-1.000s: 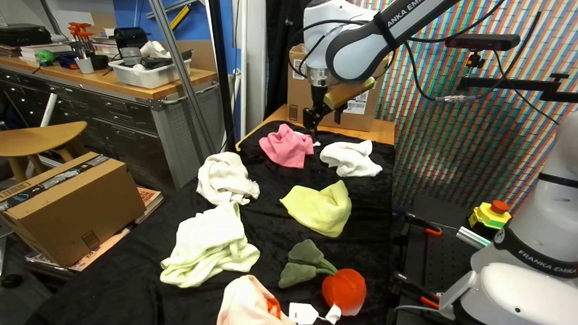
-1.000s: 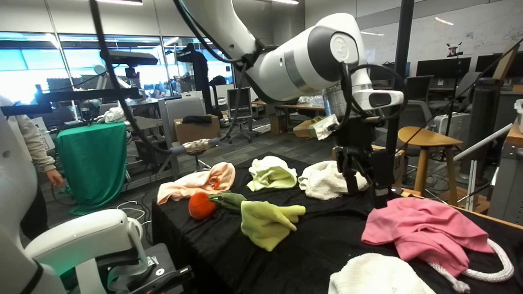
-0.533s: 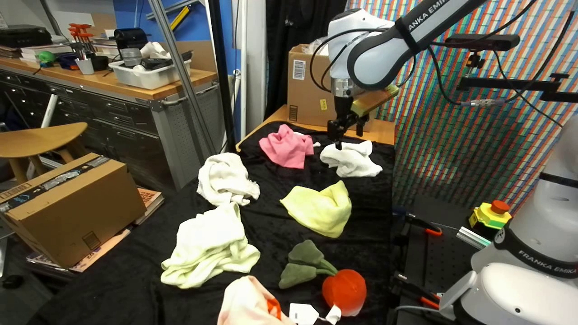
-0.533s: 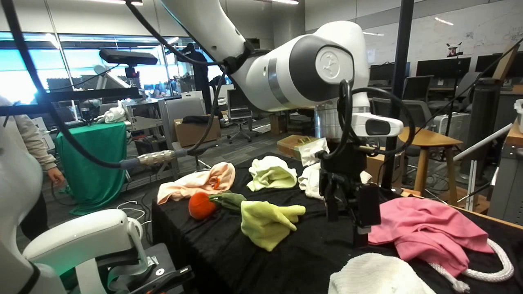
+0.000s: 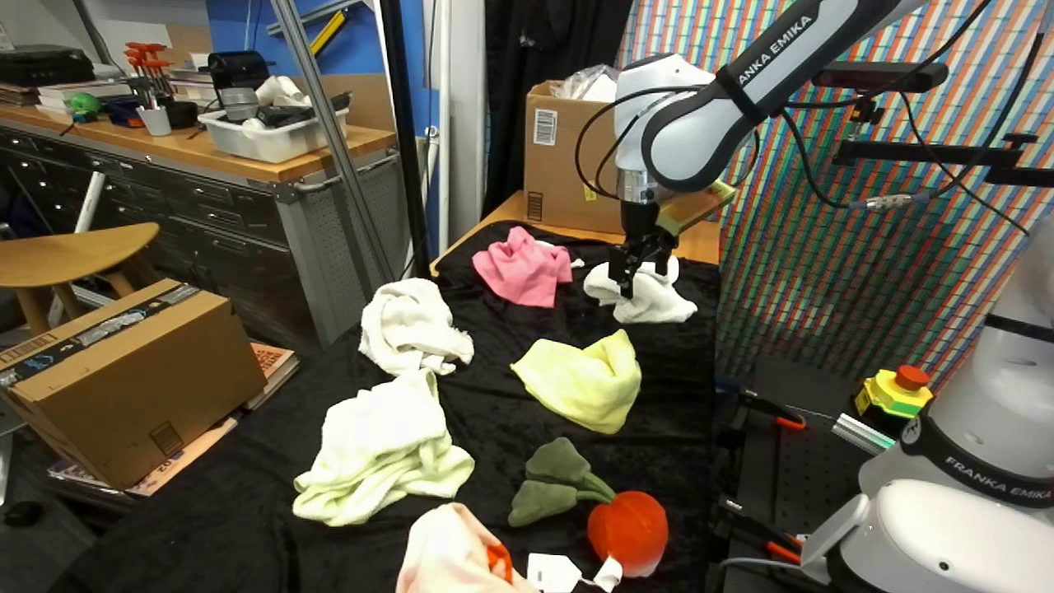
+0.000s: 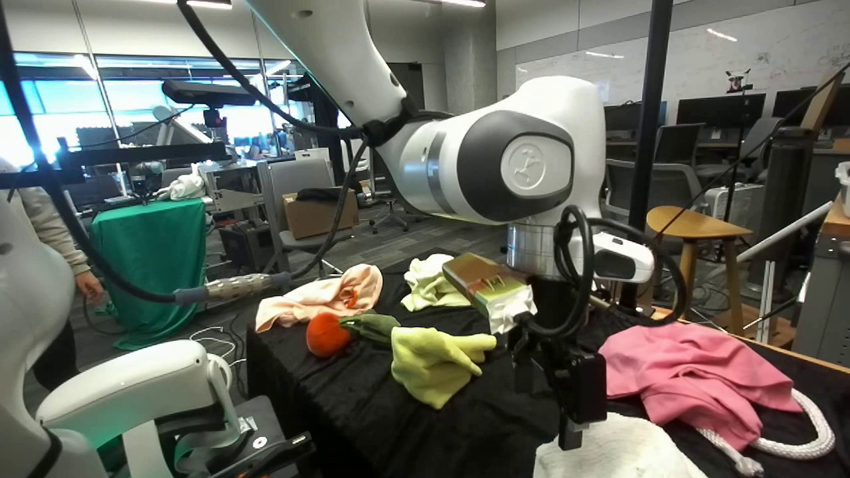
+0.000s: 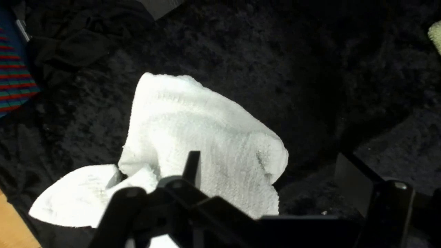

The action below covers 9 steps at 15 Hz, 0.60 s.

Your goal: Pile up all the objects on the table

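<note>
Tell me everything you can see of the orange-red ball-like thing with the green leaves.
The orange-red thing has a round body and two broad grey-green leaves on lighter green stems. Its surface looks like soft plush fabric. It lies on its side on the black-covered table, leaves stretching out to one side. A small white label shows at the body's edge, with a larger white tag close by. Nothing grips it.
</note>
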### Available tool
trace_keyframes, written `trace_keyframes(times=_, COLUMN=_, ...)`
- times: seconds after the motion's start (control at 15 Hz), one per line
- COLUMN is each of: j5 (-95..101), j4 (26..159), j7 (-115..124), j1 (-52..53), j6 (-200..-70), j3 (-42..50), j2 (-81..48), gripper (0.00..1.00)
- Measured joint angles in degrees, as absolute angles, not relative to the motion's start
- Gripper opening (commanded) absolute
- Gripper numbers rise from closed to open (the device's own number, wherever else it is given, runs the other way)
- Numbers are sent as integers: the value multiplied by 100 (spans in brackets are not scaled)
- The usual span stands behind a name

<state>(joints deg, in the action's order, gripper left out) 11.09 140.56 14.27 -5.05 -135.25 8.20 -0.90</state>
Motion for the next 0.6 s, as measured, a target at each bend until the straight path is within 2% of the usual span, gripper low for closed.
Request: trace_keyframes(times=0.6, j5=922, j4=14119, j7=1115, j1=-610, j6=-14602, j3=926, j2=-722, gripper=100)
